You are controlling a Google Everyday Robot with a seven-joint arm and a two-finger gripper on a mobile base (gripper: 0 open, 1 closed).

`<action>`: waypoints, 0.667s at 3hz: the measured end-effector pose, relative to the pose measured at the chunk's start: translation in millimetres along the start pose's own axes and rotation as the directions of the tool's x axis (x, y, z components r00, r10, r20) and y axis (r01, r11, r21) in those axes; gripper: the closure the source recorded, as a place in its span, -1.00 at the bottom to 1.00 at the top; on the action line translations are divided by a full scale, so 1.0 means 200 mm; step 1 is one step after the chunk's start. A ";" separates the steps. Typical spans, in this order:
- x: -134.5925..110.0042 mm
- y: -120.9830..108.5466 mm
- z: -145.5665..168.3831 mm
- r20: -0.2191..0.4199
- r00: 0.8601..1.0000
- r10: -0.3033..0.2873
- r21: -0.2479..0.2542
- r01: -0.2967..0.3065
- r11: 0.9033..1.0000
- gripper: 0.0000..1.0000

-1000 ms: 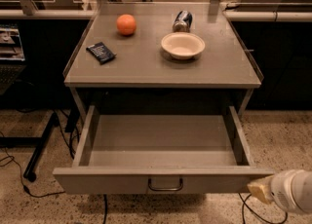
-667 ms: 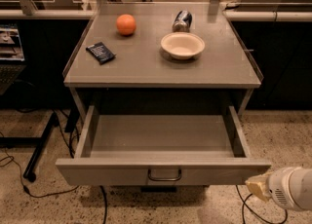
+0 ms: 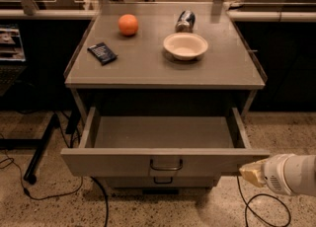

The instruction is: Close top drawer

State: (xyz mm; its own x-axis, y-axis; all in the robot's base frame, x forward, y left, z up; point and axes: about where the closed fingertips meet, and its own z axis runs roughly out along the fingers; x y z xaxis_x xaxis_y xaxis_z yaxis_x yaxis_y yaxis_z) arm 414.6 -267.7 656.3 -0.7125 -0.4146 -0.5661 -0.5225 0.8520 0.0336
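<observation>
Gripper (image 3: 252, 173) is advancing; top drawer (image 3: 113, 162), touching it on its left, is sliding inward since earlier frame, but is remaining mostly open. Grip state: shut.

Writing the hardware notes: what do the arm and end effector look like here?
The end effector, at bottom right beside the right corner of the top drawer, is a tan, blunt-looking tip. Behind it the arm is a white cylinder with a ribbed grey band. No markings or sleeve visible.

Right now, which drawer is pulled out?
The top drawer, its tray exposed; the lower drawer beneath is shut. The gripper is by the top drawer's right corner.
</observation>
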 end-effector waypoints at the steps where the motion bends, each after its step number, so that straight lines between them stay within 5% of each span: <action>1: -0.13 -0.02 0.08 0.017 0.999 -0.050 -0.037 0.050 0.998 1.00; 2: -0.18 -0.05 0.16 0.021 0.997 -0.079 -0.088 0.080 0.993 1.00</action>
State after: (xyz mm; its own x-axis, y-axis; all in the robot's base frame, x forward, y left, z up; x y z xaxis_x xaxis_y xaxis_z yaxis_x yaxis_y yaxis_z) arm 460.5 -250.8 650.5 -0.6592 -0.4735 -0.5842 -0.6173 0.7844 0.0606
